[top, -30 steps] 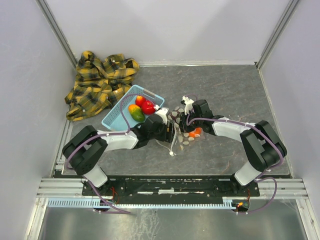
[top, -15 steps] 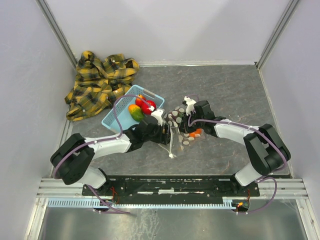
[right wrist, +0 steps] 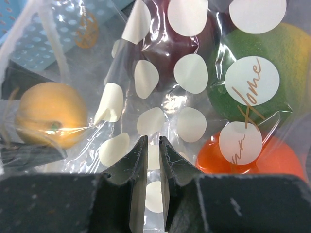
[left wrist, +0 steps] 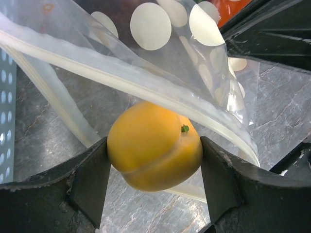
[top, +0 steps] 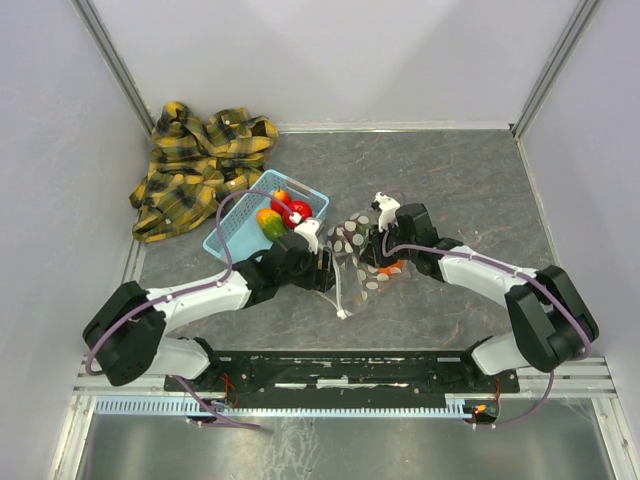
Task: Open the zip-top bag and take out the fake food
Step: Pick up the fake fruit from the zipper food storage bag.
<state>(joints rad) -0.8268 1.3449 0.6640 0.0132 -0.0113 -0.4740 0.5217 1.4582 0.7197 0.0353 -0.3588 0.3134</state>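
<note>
Jaws of my left pincer [left wrist: 153, 165] stand wide, clamped on a yellow-orange fruit [left wrist: 153, 141] at the mouth of the zip-top bag [left wrist: 194, 63], seemingly just inside it. My right pincer [right wrist: 153, 145], nearly closed, pinches the dotted film. A green fruit [right wrist: 291, 63] and a red-orange fruit [right wrist: 279, 155] lie inside the bag on the tabletop [top: 450, 180].

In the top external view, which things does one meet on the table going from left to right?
From the left: yellow plaid cloth → light blue basket → zip-top bag.
</note>
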